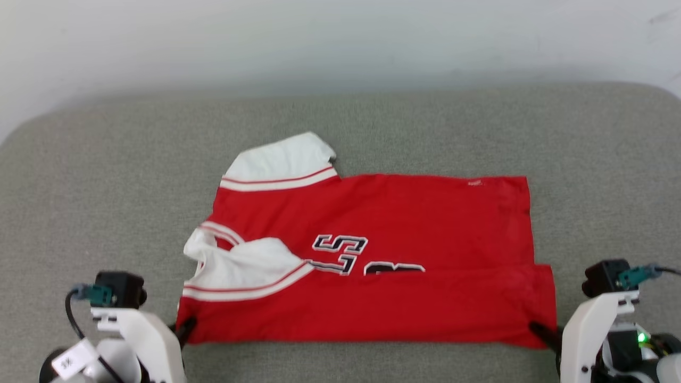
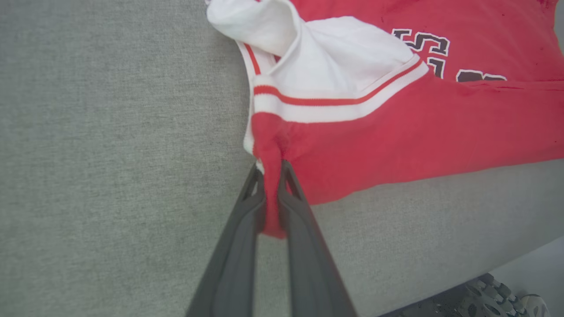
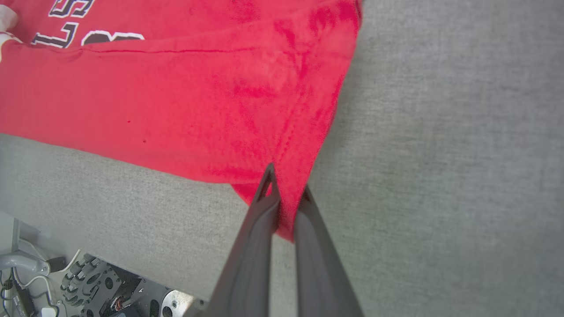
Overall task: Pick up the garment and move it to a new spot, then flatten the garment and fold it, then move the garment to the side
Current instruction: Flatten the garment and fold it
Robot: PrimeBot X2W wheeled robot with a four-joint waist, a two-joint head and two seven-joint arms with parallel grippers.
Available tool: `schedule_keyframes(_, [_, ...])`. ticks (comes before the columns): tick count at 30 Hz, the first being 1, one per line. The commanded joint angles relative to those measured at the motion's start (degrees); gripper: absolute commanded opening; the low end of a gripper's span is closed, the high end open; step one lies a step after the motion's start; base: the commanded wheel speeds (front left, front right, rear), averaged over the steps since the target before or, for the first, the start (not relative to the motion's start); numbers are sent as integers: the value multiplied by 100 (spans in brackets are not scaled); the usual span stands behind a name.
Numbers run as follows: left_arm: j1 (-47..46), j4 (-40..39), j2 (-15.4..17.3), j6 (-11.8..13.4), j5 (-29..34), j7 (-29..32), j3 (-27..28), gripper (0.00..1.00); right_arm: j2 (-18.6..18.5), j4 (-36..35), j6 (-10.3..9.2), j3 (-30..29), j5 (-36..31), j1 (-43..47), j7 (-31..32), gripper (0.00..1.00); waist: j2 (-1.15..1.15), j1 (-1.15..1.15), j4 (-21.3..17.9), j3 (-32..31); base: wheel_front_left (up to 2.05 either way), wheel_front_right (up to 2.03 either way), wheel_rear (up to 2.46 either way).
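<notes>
Operator: Risk assessment requested; state grip and load position.

Technician: The left pincer (image 2: 273,169) is closed on a bunched red corner at the near left of the garment (image 1: 372,223); the right pincer (image 3: 286,185) is closed on the near right hem corner; the garment lies across the middle of the grey counter (image 1: 106,175), its near strip folded over the lower half of the lettering (image 1: 340,252).

Operator: Failure modes?

Technician: Both holds take only a little cloth, so a quick or uneven lift may pull a corner free; unequal travel would likely skew the fold; the near left sleeve (image 1: 239,266) lies crumpled on the chest and could be trapped inside the next fold.

Operator: Obstructions?

Technician: No hard object is judged to lie in the path; the far left sleeve (image 1: 282,159) sticks out past the body and may drag; the wall (image 1: 340,42) stands well beyond the far edge; the robot's base (image 3: 88,277) sits below the near edge.
</notes>
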Motion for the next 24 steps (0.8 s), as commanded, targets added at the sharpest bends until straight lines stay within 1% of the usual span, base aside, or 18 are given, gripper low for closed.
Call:
schedule_keyframes(1, [164,-49,32,57,-46,-37,29,0,-30,-60,-7,-3,0,140,22,0,0,0,-27,-241,0,0,0])
schedule_keyframes(8, [1144,-294,197,399,-309,-91,158,0,48,-311,-7,-39,62,952,32,0,0,0,-26,-708,0,0,0])
schedule_keyframes(12, [1646,-317,150,510,-531,-188,238,0,144,-290,-7,-133,41,1342,-48,0,0,0,1,-776,0,0,0])
schedule_keyframes(17, [1939,-47,-103,384,-754,-325,185,0,306,-42,-7,-248,-11,1641,-352,0,0,0,48,-778,0,0,0])
schedule_keyframes(23, [1686,584,-491,47,-805,-485,22,0,552,369,-7,-315,103,1691,-770,1,0,0,78,-735,0,0,0])
schedule_keyframes(24, [1635,728,-541,-13,-779,-506,-21,0,546,408,-7,-306,81,1680,-849,86,0,0,86,-733,0,0,0])
